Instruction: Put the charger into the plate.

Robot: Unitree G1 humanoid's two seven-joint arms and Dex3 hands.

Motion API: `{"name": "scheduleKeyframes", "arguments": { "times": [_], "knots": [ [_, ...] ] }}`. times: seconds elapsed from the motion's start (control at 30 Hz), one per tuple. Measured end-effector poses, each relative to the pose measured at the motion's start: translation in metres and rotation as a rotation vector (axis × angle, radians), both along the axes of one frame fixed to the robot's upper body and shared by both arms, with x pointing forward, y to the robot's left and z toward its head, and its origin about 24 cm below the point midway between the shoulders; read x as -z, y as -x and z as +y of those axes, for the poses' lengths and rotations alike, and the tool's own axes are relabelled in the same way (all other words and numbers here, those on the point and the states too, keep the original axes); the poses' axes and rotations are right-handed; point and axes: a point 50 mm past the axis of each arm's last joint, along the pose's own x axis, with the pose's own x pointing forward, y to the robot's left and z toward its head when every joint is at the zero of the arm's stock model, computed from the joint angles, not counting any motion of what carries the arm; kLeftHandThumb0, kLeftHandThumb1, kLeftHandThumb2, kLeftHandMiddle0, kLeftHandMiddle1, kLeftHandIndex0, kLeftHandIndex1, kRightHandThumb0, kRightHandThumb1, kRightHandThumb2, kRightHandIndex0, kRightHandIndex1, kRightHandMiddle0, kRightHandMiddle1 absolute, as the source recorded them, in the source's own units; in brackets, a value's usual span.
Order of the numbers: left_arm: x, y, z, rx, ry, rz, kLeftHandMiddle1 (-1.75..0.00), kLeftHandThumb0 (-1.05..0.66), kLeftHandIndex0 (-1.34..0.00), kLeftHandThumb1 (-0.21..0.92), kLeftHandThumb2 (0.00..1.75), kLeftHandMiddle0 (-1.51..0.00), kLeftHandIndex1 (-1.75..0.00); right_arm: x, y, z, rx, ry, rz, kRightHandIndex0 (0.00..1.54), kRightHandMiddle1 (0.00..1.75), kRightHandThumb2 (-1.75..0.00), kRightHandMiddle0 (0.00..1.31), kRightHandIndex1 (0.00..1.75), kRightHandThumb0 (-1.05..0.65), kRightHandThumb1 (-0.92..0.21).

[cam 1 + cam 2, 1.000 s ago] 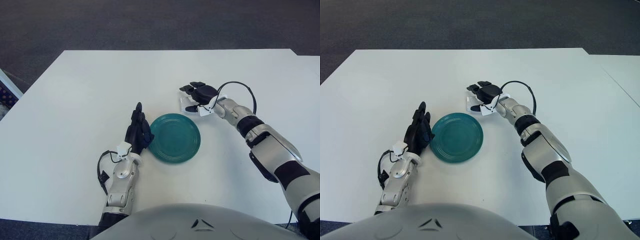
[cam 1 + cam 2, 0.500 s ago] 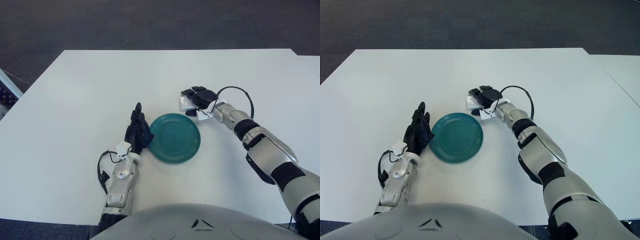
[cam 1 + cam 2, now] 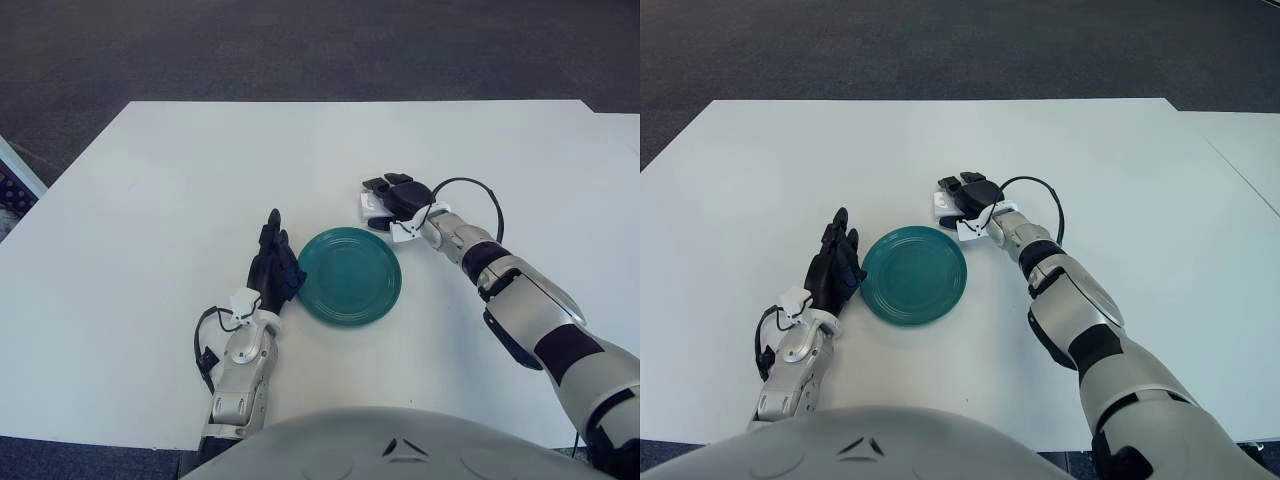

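Moved: right hand (image 3: 398, 197) has lowered onto the charger since a second ago.
Plate: round teal plate (image 3: 350, 275), near-left of that hand.
Left hand (image 3: 274, 265): idle, fingers straight, beside the plate's left rim.
Charger: small white block charger (image 3: 372, 208) under fingers (grip uncertain); probably light, rigid, smooth, so pinch its flat sides.

Table (image 3: 150, 180) surface open on far side and robot's left. Teal plate (image 3: 350, 275) sits near centre, nothing lying in it, top open from above. Left hand (image 3: 275, 265) stands just beside plate's left rim, fingers extended, blocking that side. Right hand (image 3: 395, 197) sits over white charger (image 3: 372, 208) just beyond plate's far-right rim; small gap between charger and rim.
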Motion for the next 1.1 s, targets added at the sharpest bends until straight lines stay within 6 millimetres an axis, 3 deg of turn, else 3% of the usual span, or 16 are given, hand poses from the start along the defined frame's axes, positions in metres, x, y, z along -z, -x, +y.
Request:
{"name": "scheduleKeyframes", "arguments": {
  "times": [0.43, 0.57, 0.63, 0.67, 0.7, 0.73, 0.8, 0.93, 1.1],
  "knots": [
    [-0.013, 0.006, -0.001, 0.013, 0.132, -0.071, 0.00, -1.02, -0.03, 0.92, 1.02, -0.07, -0.03, 0.003, 0.002, -0.003, 0.005, 0.003, -0.038, 0.28, 0.47, -0.66, 0.00, 0.03, -0.87, -0.92],
    [-0.020, 0.007, -0.003, 0.022, 0.160, -0.094, 0.00, -1.03, -0.04, 0.92, 1.03, -0.07, -0.03, 0.003, 0.003, -0.003, -0.026, 0.044, -0.066, 0.39, 0.69, -0.61, 0.00, 0.05, -0.84, -0.92],
    [-0.023, 0.007, -0.004, 0.028, 0.165, -0.104, 0.00, -1.04, -0.04, 0.92, 1.03, -0.07, -0.03, 0.004, 0.003, -0.002, -0.045, 0.067, -0.076, 0.47, 0.95, -0.58, 0.00, 0.11, -0.83, -0.92],
    [-0.024, 0.007, -0.004, 0.031, 0.166, -0.109, 0.00, -1.04, -0.04, 0.92, 1.02, -0.07, -0.03, 0.004, 0.003, -0.002, -0.051, 0.077, -0.079, 0.48, 1.09, -0.57, 0.02, 0.39, -0.82, -0.92],
    [-0.026, 0.007, -0.005, 0.035, 0.167, -0.110, 0.00, -1.04, -0.04, 0.92, 1.02, -0.07, -0.03, 0.003, 0.003, -0.002, -0.056, 0.086, -0.088, 0.45, 1.31, -0.55, 0.02, 0.87, -0.81, -0.92],
    [-0.027, 0.007, -0.005, 0.037, 0.168, -0.110, 0.00, -1.04, -0.04, 0.92, 1.02, -0.07, -0.03, 0.003, 0.002, -0.002, -0.065, 0.098, -0.097, 0.51, 1.47, -0.53, 0.10, 1.19, -0.78, -0.92],
    [-0.030, 0.007, -0.005, 0.039, 0.169, -0.107, 0.00, -1.04, -0.03, 0.92, 1.01, -0.07, -0.03, 0.003, 0.003, -0.002, -0.086, 0.127, -0.115, 0.60, 1.60, -0.49, 0.23, 1.46, -0.75, -0.92],
    [-0.032, 0.009, -0.006, 0.036, 0.170, -0.096, 0.00, -1.05, -0.02, 0.92, 0.99, -0.05, -0.03, 0.002, 0.003, -0.002, -0.131, 0.181, -0.172, 0.73, 1.72, -0.48, 0.45, 1.69, -0.69, -0.92],
    [-0.034, 0.011, -0.006, 0.029, 0.172, -0.084, 0.00, -1.05, -0.02, 0.92, 0.98, -0.04, -0.03, -0.001, 0.002, -0.001, -0.196, 0.245, -0.235, 0.79, 1.74, -0.55, 0.60, 1.74, -0.67, -0.92]
  ]
}}
